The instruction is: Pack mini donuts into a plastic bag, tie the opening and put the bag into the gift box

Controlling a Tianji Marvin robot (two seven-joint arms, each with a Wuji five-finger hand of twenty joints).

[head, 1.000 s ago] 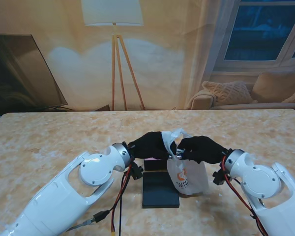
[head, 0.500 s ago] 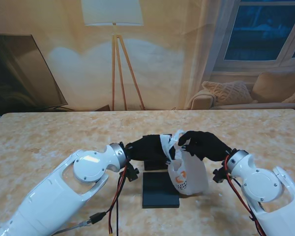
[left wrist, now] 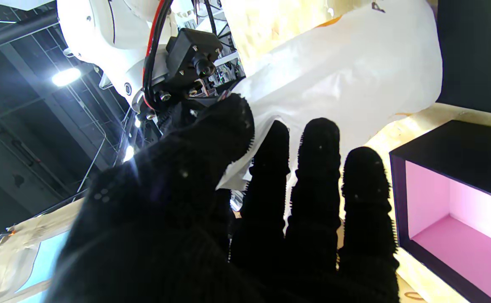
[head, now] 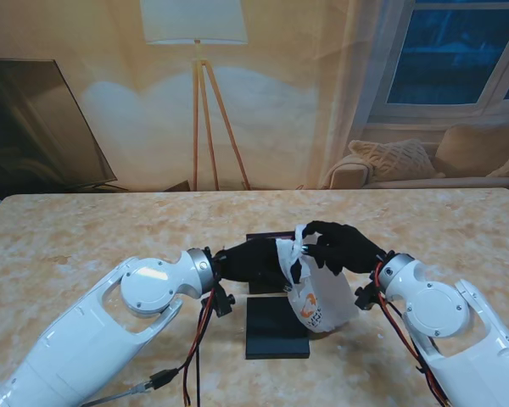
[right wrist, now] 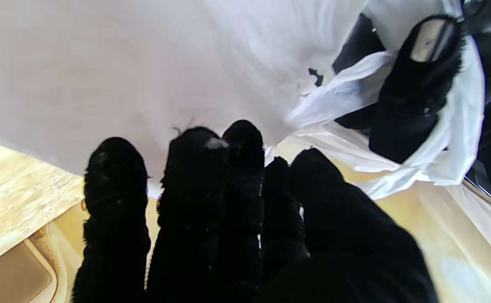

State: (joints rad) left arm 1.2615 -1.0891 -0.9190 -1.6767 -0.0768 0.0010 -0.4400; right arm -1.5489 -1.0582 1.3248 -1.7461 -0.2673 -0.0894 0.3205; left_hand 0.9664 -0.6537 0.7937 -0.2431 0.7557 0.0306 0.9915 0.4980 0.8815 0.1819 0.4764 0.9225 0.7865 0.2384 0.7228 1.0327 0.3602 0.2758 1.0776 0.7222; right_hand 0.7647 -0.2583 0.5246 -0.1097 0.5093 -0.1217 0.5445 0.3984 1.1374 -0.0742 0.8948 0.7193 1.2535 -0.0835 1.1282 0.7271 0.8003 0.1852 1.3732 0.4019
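**A:** What does the stand's view give you?

**B:** My left hand and my right hand meet over the middle of the table, both black-gloved, both at the top of the white plastic bag. The bag hangs between them, its bulging bottom with an orange print resting by the black lid that lies flat nearer to me. The gift box is mostly hidden behind my left hand and the bag; only a dark edge shows. I cannot see any donuts through the plastic.

**A:** And your left wrist?

**B:** My left hand has its thumb apart from the fingers with a fold of the bag showing between. Just beside sits the gift box, open, black outside and pink inside. My right forearm and its camera show beyond the bag.

**A:** The right wrist?

**B:** My right hand has its fingers bunched close against the bag, which fills most of the view. One twisted strip of the bag's mouth loops around a finger of my left hand. Whether my right thumb actually clamps plastic here I cannot tell.
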